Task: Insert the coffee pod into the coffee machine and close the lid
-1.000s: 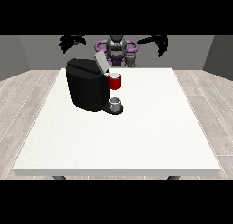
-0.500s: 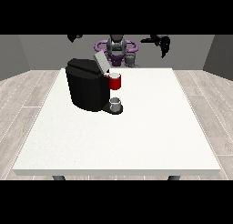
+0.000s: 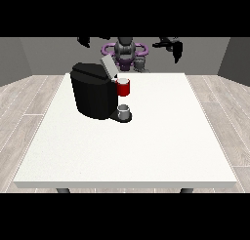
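Observation:
The black coffee machine (image 3: 93,95) stands on the white table (image 3: 146,146), left of centre, with its grey lid (image 3: 108,67) tilted open. At its front is a red pod holder (image 3: 124,89) with a pale round top, and below it a grey cup (image 3: 125,111) on the drip tray. A small grey part of the robot's body shows beyond the table's far edge. The hand at the view's right (image 3: 176,51) hangs raised beyond the far edge, fingers straight down, holding nothing. The hand at the view's left (image 3: 84,40) is raised high above the machine's far side.
The table stretches wide in front of and to the right of the machine. A wood-plank floor surrounds the table, and grey walls stand behind the robot.
The hand at the view's right has come down a little and its fingers now point downward. The hand at the view's left has drifted slightly towards the centre. The machine and cup have not moved.

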Controlling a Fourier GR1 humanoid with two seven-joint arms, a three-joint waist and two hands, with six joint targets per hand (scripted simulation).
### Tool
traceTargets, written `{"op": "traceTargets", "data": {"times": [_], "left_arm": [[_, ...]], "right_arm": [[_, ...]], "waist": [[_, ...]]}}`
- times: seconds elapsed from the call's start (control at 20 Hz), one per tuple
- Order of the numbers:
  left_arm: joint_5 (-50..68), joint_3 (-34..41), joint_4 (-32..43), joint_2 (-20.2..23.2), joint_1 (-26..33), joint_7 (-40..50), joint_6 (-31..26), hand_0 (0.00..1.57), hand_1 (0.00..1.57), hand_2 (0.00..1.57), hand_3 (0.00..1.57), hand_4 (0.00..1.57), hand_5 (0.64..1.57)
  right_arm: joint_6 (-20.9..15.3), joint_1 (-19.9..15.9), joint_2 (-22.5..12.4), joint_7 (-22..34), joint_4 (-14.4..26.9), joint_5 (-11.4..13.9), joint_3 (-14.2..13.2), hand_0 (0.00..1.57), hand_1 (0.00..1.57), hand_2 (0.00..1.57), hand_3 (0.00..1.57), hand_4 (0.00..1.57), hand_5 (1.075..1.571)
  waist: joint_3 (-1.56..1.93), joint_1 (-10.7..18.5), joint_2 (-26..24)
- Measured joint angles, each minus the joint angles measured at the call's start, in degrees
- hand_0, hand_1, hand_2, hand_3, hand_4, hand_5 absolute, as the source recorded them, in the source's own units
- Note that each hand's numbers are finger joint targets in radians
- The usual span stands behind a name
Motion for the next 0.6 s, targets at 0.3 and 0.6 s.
{"op": "traceTargets", "data": {"times": [0.3, 0.6], "left_arm": [[3.00, -1.91, -7.91, -0.10, 4.26, 3.25, 0.76, 0.00, 0.00, 0.00, 0.00, 0.00, 1.571], [4.45, -3.37, -13.69, 0.87, 5.37, 5.03, 2.08, 0.00, 0.00, 0.00, 0.00, 0.00, 1.571]], "right_arm": [[1.38, -2.85, 0.13, -0.40, 3.67, -1.40, -1.79, 0.00, 0.00, 0.00, 0.00, 0.00, 1.571], [2.12, -7.23, 0.37, -2.05, 8.34, -1.63, -2.93, 0.00, 0.00, 0.00, 0.00, 0.00, 1.571]], "waist": [[0.00, 0.97, 2.72], [0.00, 0.33, 7.39]]}}
